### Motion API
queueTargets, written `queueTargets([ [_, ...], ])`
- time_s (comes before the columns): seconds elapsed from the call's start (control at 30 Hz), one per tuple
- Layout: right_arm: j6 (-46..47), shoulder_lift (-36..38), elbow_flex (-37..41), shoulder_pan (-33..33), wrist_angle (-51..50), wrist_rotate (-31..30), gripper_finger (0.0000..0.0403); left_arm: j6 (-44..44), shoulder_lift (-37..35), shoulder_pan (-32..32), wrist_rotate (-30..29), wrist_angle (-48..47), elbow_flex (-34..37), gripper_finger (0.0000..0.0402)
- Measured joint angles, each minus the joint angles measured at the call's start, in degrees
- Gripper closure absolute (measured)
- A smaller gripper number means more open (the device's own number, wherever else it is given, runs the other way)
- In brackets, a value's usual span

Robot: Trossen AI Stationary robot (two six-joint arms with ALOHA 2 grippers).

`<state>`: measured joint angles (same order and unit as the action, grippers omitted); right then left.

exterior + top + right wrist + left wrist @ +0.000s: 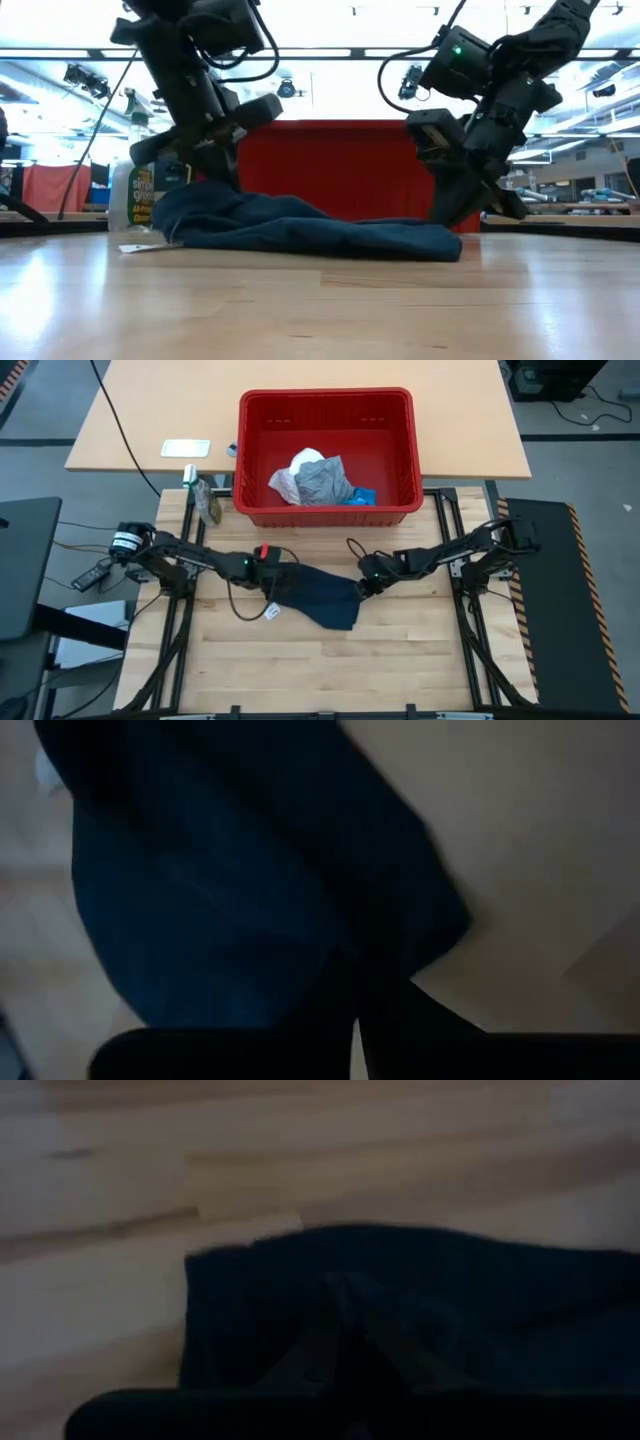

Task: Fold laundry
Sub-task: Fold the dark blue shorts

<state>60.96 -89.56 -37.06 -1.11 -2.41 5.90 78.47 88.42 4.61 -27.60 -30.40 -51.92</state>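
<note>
A dark navy cloth (325, 600) (300, 228) lies crumpled on the wooden table, stretched between my two grippers, with a white tag (270, 612) at its near left. My left gripper (283, 580) (215, 182) is at its left end and my right gripper (363, 587) (452, 208) at its right end, both shut on it. A grey cloth (325, 480) and a white crinkly cloth (293, 472) lie in the red basket (400, 510). My left gripper holds the navy cloth at its left end (335, 1330), coming slanting down from the table's left. That end is bunched up a little above the table; the rest lies on the wood. The dark fingers hide the place of contact. My right gripper pinches the cloth's right end (345, 935) between its two fingers (400, 1030), slanting down from the table's right. The cloth spreads away from the fingers and rests on the table, slack.
The red basket stands at the table's far edge, behind the cloth, with a small blue thing (360, 497) beside the grey cloth. A spray bottle (207, 503) (135, 195) stands at the far left. Bare wood (320, 670) lies near the front edge.
</note>
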Motion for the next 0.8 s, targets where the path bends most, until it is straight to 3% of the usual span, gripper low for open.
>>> queueTargets([
  [0.37,5.5,2.04,-0.02,0.39,0.12,-10.43,0.0237,1.58,0.0,-1.62,0.03,-1.83,0.0,0.0277],
  [0.57,-0.09,5.94,-0.02,3.07,0.27,-19.88,0.0211,-1.28,-0.07,-0.51,0.21,-2.32,-0.49,0.0237],
  [0.67,-8.31,8.44,-0.02,4.63,0.99,-19.36,0.0216,-6.16,-1.59,0.38,0.39,-2.66,-1.42,0.0233],
  [0.8,-20.77,8.96,-0.07,6.51,3.68,-9.58,0.0234,-18.2,-4.24,2.79,0.51,-2.35,-3.5,0.0235],
])
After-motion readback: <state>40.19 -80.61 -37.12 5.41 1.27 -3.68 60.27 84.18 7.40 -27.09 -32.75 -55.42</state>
